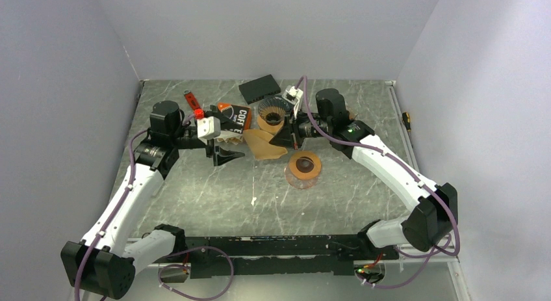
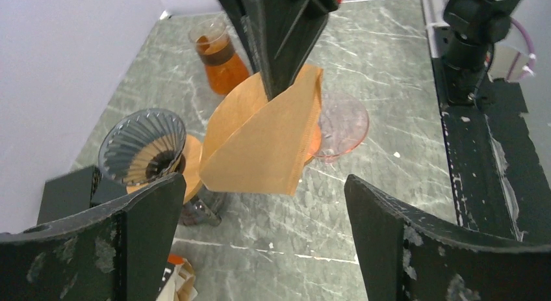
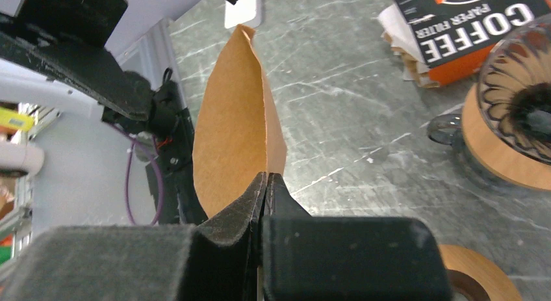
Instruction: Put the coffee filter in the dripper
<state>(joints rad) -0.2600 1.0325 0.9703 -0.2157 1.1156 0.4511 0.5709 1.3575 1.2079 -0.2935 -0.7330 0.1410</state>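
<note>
The brown paper coffee filter [image 1: 260, 145] hangs in the air, pinched at one edge by my right gripper [image 1: 278, 140]. In the right wrist view the jaws [image 3: 265, 181] are shut on the filter [image 3: 230, 132], which stands partly spread open. The ribbed glass dripper [image 1: 271, 116] with a wooden collar stands just behind the filter, and also shows in the left wrist view [image 2: 143, 145] and the right wrist view [image 3: 520, 106]. My left gripper [image 1: 227, 156] is open and empty, just left of the filter [image 2: 260, 145], its fingers [image 2: 149, 229] apart from the paper.
A coffee filter pack [image 1: 235, 116] lies left of the dripper, a black box [image 1: 260, 88] behind it and a red tool [image 1: 193, 103] at back left. A wooden ring on a pink glass base [image 1: 303, 166] stands right of the filter. An orange carafe [image 2: 217, 54] is beyond.
</note>
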